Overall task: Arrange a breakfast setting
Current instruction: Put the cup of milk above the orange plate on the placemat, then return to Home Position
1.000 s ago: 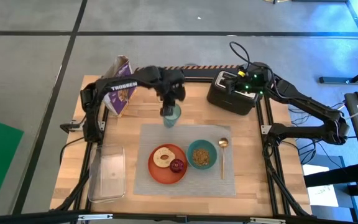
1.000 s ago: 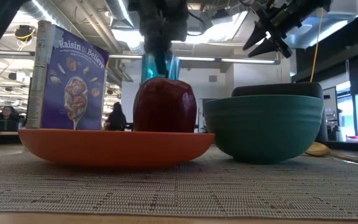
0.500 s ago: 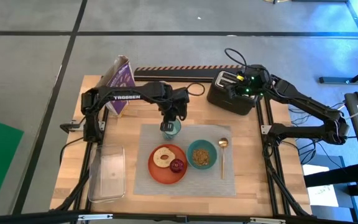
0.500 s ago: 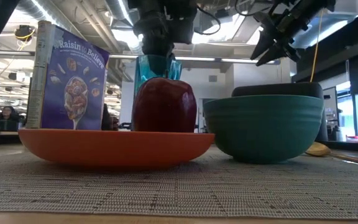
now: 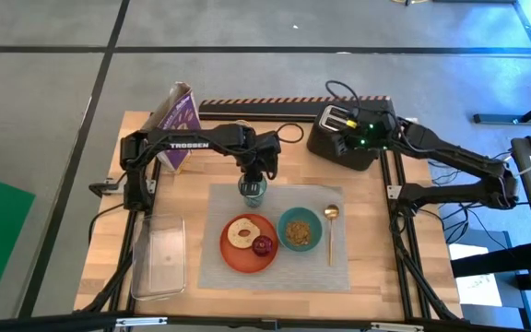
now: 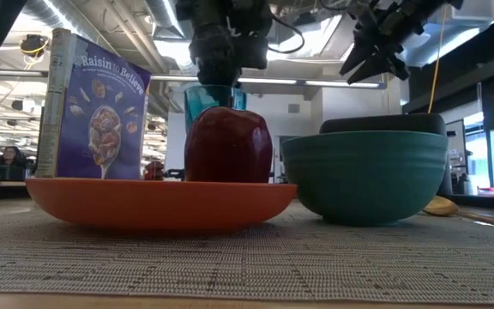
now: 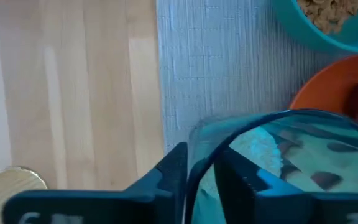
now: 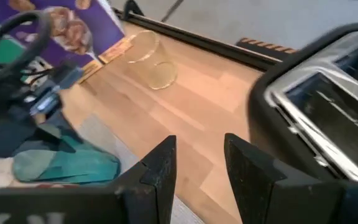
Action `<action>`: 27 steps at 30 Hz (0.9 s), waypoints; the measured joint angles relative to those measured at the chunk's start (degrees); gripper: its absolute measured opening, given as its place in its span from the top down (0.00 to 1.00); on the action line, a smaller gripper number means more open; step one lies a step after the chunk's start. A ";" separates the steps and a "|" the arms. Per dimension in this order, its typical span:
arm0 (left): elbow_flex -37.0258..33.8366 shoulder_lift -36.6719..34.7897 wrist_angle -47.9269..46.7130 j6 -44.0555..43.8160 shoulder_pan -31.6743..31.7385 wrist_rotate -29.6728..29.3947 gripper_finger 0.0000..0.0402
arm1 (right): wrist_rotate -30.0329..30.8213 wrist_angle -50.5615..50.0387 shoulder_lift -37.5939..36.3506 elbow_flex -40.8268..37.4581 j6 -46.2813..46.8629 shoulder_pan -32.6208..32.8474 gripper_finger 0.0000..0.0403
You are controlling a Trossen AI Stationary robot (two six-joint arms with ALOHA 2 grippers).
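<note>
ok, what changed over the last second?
The left gripper carried the green cup down from the bare wood onto the placemat, above the plate. The right gripper stayed over the toaster. Plate, bowl and spoon stayed put.

Open wooden surface (image 5: 201, 175) between purple cereal box (image 5: 179, 124) and black toaster (image 5: 344, 138). Blocked along the grey woven placemat's (image 5: 339, 267) far edge by translucent green cup (image 5: 253, 189); crowded just nearer by round orange plate (image 5: 233, 258) and teal bowl (image 5: 300, 228).
</note>
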 joint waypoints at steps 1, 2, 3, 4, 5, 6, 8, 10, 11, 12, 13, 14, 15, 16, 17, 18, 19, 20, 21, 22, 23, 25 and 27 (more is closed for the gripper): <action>0.15 0.00 -0.27 -0.59 0.00 0.13 0.81 | 0.28 0.52 0.00 0.00 0.02 0.82 0.69; 0.24 -0.35 -0.61 -0.76 0.09 0.38 0.79 | 0.22 1.03 -0.02 0.00 0.04 1.59 0.69; 0.24 -0.92 -1.10 -0.76 0.23 0.53 0.77 | -0.33 1.42 -0.17 0.00 0.03 2.29 0.69; 0.25 -1.61 -1.31 -0.79 0.32 0.60 0.75 | -1.19 1.53 -0.33 0.00 -0.01 2.82 0.69; 0.37 -2.64 -1.22 -0.91 0.37 0.65 0.73 | -1.85 1.85 -0.41 0.00 -0.05 3.23 0.69; 0.42 -3.98 -1.29 -1.17 0.47 0.64 0.72 | -2.63 2.58 -0.68 0.00 -0.06 3.56 0.69; 0.42 -6.36 -1.70 -1.33 0.82 0.43 0.70 | -4.87 4.10 -1.33 0.00 -0.06 3.98 0.69; 0.42 -9.38 -1.75 -1.45 1.28 0.14 0.68 | -7.30 7.16 -2.56 0.00 -0.07 4.15 0.69; 0.42 -11.13 -1.51 -1.59 1.58 0.09 0.68 | -8.64 9.00 -3.40 0.00 -0.24 4.16 0.69; 0.42 -13.23 -0.66 -1.66 2.03 0.09 0.68 | -10.11 10.92 -4.52 0.00 -0.64 4.16 0.69; 0.42 -15.55 0.57 -1.69 2.67 0.10 0.68 | -11.91 12.36 -5.67 0.00 -1.65 4.16 0.69; 0.42 -17.79 1.93 -1.52 3.34 0.11 0.68 | -13.84 13.80 -6.80 0.00 -3.27 4.16 0.69; 0.42 -19.94 3.99 -0.82 3.98 0.44 0.68 | -15.98 14.96 -7.94 0.05 -5.52 4.16 0.70; 0.44 -22.06 6.48 -0.02 4.77 1.41 0.69 | -18.02 15.29 -9.13 0.07 -8.04 4.16 0.71; 0.37 -23.91 8.89 0.49 5.67 2.51 0.70 | -19.63 14.95 -10.30 0.07 -10.66 4.17 0.73; -0.30 -25.90 12.29 0.58 6.47 3.98 0.71 | -21.12 14.56 -11.32 0.07 -13.24 4.18 0.76; -1.20 -27.65 15.52 0.22 7.27 5.63 0.72 | -22.59 14.24 -12.37 0.07 -15.59 4.18 0.80; -2.63 -29.58 18.95 -0.78 8.11 7.03 0.74 | -23.83 13.48 -13.35 0.07 -17.21 4.18 0.85; -4.58 -31.61 22.37 -2.08 8.77 8.22 0.75 | -24.61 12.92 -14.22 0.07 -18.46 4.18 0.90; -6.89 -33.70 25.53 -3.27 9.34 9.27 0.77 | -25.29 12.94 -15.06 0.07 -19.53 4.18 0.95; -9.66 -35.97 28.57 -4.69 9.63 9.51 0.78 | -25.96 12.83 -15.81 0.07 -19.90 4.18 0.97; -15.93 -40.86 34.43 -8.71 9.61 9.21 0.82 | -27.33 12.47 -17.12 0.04 -19.55 4.42 0.97; -22.20 -46.09 39.71 -12.66 8.80 8.89 0.86 | -27.27 9.76 -18.68 0.04 -19.97 6.39 0.99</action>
